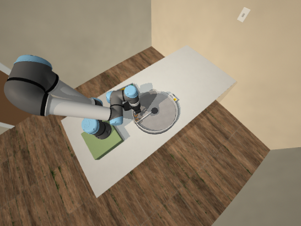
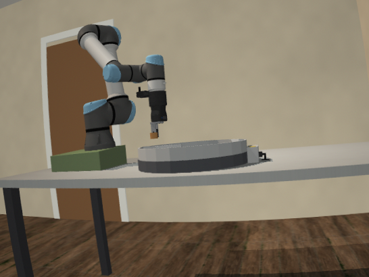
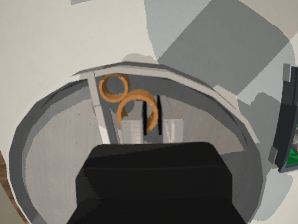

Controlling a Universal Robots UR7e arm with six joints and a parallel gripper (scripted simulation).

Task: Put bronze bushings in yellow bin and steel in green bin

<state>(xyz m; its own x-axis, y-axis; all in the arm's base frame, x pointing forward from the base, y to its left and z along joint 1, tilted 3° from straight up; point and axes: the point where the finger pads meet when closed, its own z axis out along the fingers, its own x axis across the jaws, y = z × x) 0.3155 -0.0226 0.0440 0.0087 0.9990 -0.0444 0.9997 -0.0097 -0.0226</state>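
My gripper (image 2: 154, 132) (image 3: 152, 107) is shut on the wall of a bronze bushing (image 2: 154, 135) (image 3: 137, 95) and holds it above the turntable's rim, near its left side in the exterior view. A second bronze bushing (image 3: 101, 89) lies on the turntable (image 1: 162, 118) (image 2: 192, 157) (image 3: 50, 130), in the corner between the rim and the straight bar. No steel bushing is in sight on the turntable. The yellow bin (image 1: 123, 89) shows only as a strip behind the arm in the top view. Part of the green bin (image 3: 292, 159) shows at the right edge of the wrist view.
A pale straight bar (image 1: 144, 117) (image 3: 97, 100) runs from the turntable's dark hub (image 1: 154, 110) to its rim. A small white box (image 1: 173, 97) (image 2: 253, 154) stands against the rim's outer side. The arm's base stands on a green block (image 1: 102, 146) (image 2: 78, 161).
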